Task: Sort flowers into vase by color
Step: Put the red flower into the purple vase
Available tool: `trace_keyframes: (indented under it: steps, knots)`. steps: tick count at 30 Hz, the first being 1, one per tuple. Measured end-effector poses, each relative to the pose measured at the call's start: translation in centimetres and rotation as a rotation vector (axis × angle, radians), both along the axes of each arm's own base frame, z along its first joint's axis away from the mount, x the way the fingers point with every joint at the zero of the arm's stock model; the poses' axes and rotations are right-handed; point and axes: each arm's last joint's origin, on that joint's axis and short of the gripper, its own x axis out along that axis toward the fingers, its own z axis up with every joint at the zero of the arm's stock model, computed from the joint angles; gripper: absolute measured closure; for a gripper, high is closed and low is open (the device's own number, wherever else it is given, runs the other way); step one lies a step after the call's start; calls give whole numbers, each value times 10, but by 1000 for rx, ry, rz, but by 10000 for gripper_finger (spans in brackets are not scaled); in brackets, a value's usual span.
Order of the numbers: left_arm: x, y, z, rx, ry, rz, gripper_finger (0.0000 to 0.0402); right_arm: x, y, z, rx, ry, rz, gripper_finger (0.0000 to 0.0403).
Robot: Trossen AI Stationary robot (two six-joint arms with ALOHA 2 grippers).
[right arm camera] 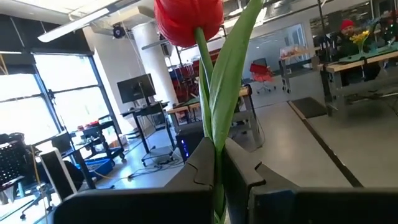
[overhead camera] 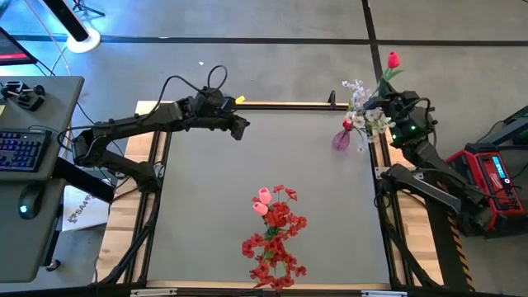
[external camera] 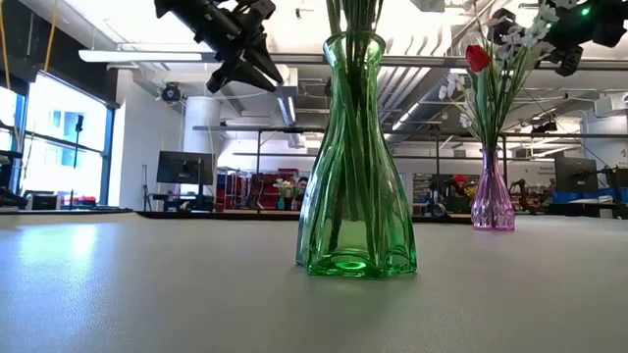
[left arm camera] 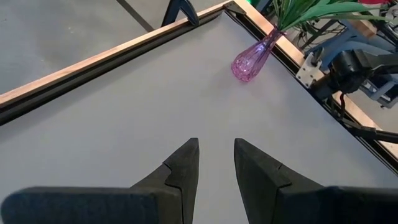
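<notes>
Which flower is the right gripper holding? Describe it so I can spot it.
Look at the table's far right corner, where the purple vase stands. Just above it, the right gripper is shut on the red tulip, a single red bud with green leaves.

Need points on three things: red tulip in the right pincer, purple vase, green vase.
red tulip (right arm camera: pixel 188 18): right wrist view, on the bloom above the shut right pincer.
purple vase (left arm camera: pixel 247 62): left wrist view, on the rounded body.
green vase (external camera: pixel 351 191): low view, on the glass body below the neck.

Keyboard (overhead camera: pixel 21 151), mouse (overhead camera: pixel 27 200) on side desk (left of table).
</notes>
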Motion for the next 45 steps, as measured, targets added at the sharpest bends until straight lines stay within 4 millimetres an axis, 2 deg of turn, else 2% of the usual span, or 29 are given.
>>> trace_keyframes:
  steps: [6, 15, 28, 35, 45]
  knots:
    - [0, 0, 0, 0, 1, 0, 312, -4, 4, 10, -54, -17, -6, 403]
    - [0, 0, 0, 0, 1, 0, 312, -13, 14, 15, -65, -107, -11, 403]
    - [0, -1, 0, -25, -8, 5, 312, -15, 16, 3, 33, -51, -38, 403]
    - [1, -1, 1, -27, -28, 12, 312, -18, 18, 12, -57, -55, -72, 403]
    - [2, -1, 2, -38, -37, 20, 312, -17, 17, 11, -49, -67, -68, 403]
